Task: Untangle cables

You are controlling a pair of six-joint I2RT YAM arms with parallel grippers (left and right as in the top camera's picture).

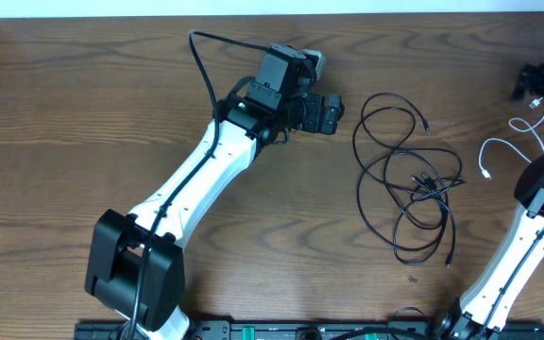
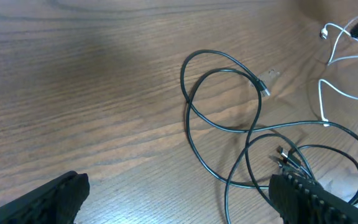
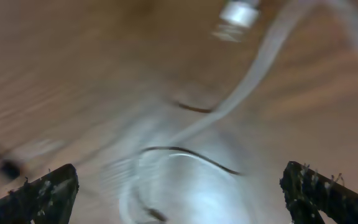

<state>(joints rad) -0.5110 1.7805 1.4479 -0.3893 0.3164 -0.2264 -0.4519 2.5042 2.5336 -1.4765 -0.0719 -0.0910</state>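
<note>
Approach stage, nothing gripped | left gripper [image 2: 179, 205] spread beside tangled thin black cables [image 1: 421, 184] | right gripper [image 3: 182, 193] spread over thin white cable [image 3: 257, 79] | next: likely pinch one loose strand.

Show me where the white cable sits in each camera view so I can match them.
Overhead: white cable by the right edge.
Left wrist: white cable in the upper right corner, trailing down the right side.
Right wrist: white cable in blurred close-up, plug at top centre, cord running down-left.
Shared landmark: black cable tangle, left of it overhead, below-left of it in left wrist; unclear in right wrist.
</note>
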